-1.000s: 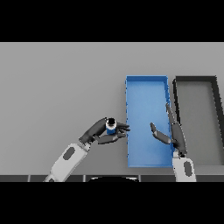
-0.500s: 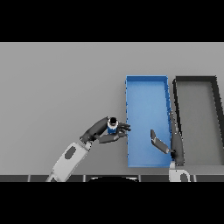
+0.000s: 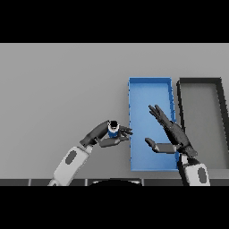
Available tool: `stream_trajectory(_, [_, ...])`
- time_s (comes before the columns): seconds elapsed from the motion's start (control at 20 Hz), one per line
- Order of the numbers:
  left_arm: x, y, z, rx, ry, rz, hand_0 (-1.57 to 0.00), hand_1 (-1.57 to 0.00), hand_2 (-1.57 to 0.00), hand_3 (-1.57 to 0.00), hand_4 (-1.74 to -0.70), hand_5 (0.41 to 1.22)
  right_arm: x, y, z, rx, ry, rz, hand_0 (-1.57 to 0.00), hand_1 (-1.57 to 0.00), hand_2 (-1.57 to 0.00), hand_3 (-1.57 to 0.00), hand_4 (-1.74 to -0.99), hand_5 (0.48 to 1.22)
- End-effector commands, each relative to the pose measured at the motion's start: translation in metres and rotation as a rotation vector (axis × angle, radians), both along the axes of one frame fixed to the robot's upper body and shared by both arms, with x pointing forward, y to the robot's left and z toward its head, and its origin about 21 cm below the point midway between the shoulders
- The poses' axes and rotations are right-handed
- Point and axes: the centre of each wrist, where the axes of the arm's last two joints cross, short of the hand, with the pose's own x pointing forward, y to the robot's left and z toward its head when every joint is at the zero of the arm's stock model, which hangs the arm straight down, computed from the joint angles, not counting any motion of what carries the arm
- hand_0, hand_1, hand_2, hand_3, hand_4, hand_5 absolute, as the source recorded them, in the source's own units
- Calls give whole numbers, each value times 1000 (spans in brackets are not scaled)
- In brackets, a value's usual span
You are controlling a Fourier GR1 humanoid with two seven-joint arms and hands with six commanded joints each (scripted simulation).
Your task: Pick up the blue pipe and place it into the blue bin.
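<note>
The blue pipe (image 3: 113, 129) is a short upright cylinder with a dark top, held in my left hand just left of the blue bin (image 3: 138, 94). My left hand (image 3: 99, 135) has its fingers and thumb curled round the pipe. My right hand (image 3: 172, 134) hovers open over the bin's right half, fingers straight and pointing up-left, thumb out to the left. The bin is a long blue tray with low walls, and nothing lies in it.
A dark grey bin (image 3: 221, 89) of the same shape stands right beside the blue one, at the table's right edge. Grey table (image 3: 58, 89) stretches to the left and back.
My right hand dropped toward the bin's near end, then rose again and spread its fingers over the bin. My left hand with the pipe has barely moved.
</note>
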Motion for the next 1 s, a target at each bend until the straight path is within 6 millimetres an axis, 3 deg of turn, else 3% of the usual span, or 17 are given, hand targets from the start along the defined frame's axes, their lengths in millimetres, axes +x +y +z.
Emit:
stream_trajectory(0.0, [-2, -3, 2, 4, -2, -3, -1571, -1571, -1571, -1571, -1467, 1221, 5, 5, 9, -32, -7, 36, 1, -7, -99, 0, -1261, 560])
stream_trajectory(0.35, [4, -4, 1, 14, -10, -3, -1571, -1571, -1571, -1571, -1467, 1221, 24, 49, 48, -139, -82, 265, 1, -1, -42, 1, -1300, 560])
stream_trajectory(0.6, [8, 1, 0, 0, 2, -18, -1571, -1571, -1571, -1571, -1465, 1221, 30, 82, 54, -175, -96, 393, 1, -2, -52, 1, -1242, 551])
stream_trajectory(0.95, [8, 1, 0, 21, 3, -16, -1571, -1571, -1571, -1571, -1467, 1221, 60, 112, 71, -262, -95, 439, -34, -55, -110, -7, -1192, 507])
